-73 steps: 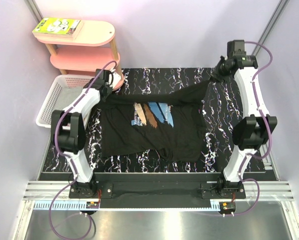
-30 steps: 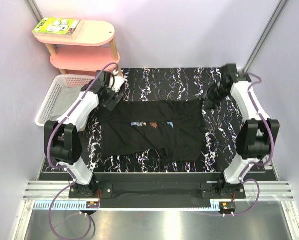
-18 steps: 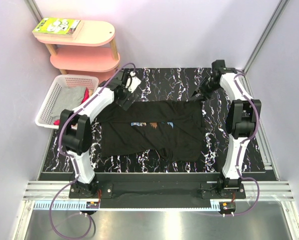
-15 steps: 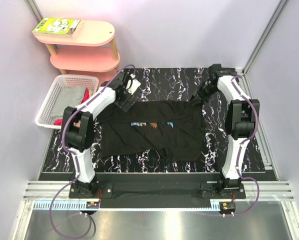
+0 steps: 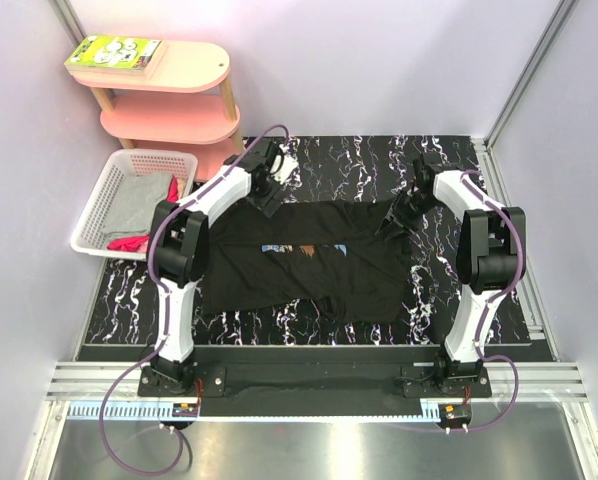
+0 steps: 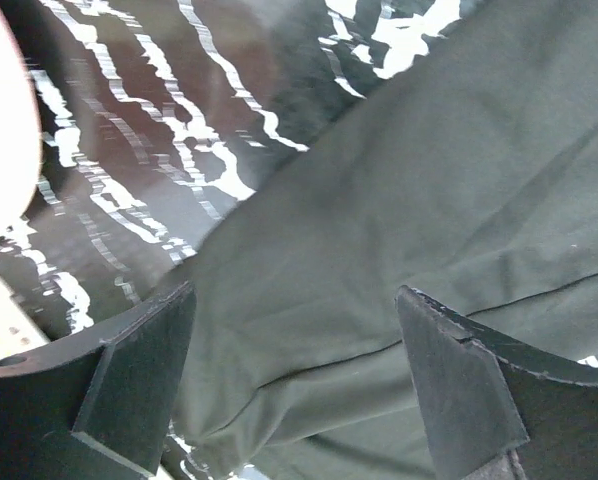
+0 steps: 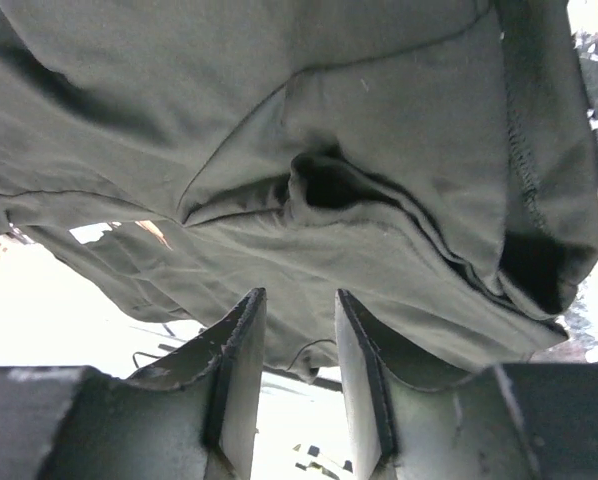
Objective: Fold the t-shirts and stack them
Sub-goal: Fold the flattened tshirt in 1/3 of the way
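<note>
A black t-shirt (image 5: 304,265) lies folded on the marbled table, with only a strip of its print (image 5: 304,248) showing. My left gripper (image 5: 270,188) hovers at the shirt's far left corner. In the left wrist view my left gripper (image 6: 294,385) is open wide over the dark cloth (image 6: 399,200), nothing pinched. My right gripper (image 5: 399,213) sits at the far right corner. In the right wrist view my right gripper (image 7: 299,345) has its jaws a narrow gap apart, and the bunched shirt edge (image 7: 379,260) lies just past the tips. A grey t-shirt (image 5: 139,200) and a red one (image 5: 129,243) lie in the basket.
The white lattice basket (image 5: 91,215) stands off the table's left side. A pink shelf unit (image 5: 174,75) with a book (image 5: 114,50) on top stands at the back left. Marbled tabletop (image 5: 339,165) shows beyond the shirt, and metal rails run along the near edge.
The shirt's far half has been folded down, covering most of the print. Both grippers have since swung inward to the fold's far corners. The left gripper has opened wide.
</note>
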Controlling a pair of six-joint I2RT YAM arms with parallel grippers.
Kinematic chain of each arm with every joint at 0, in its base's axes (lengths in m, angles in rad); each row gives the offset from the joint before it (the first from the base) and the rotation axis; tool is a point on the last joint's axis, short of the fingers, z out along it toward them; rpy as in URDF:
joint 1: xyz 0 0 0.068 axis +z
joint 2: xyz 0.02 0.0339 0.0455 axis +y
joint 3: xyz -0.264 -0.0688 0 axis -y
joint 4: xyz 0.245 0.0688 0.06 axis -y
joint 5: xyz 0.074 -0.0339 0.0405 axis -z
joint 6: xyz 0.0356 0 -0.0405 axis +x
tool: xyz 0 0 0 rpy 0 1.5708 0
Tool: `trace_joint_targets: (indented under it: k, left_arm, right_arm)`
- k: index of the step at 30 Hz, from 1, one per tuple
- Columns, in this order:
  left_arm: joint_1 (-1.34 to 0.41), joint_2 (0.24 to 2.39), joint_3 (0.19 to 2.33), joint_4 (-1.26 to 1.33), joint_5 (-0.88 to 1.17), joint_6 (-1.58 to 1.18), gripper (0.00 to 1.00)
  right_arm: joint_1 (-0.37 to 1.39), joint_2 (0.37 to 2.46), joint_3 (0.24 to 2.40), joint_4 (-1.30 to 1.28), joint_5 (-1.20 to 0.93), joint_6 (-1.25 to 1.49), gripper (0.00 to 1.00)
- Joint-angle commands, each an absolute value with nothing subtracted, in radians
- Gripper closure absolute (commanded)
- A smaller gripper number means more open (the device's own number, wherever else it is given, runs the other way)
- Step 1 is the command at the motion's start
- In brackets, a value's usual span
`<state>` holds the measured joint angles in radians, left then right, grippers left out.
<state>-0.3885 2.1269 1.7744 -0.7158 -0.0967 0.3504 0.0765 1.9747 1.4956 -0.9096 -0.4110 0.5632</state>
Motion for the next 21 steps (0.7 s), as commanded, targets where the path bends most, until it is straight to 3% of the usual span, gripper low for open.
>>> trace_joint_targets:
  k: [1, 21]
  left_arm:
    - [-0.402, 2.143, 1.818, -0.724, -0.098, 0.357, 0.14]
    - [-0.408, 2.129, 1.723, -0.723, -0.115, 0.359, 0.15]
  right_arm:
    - [0.074, 1.956, 1.554, -0.893, -0.382, 0.512, 0.56]
    - [0.074, 2.071, 1.582, -0.864, -0.344, 0.477, 0.56]
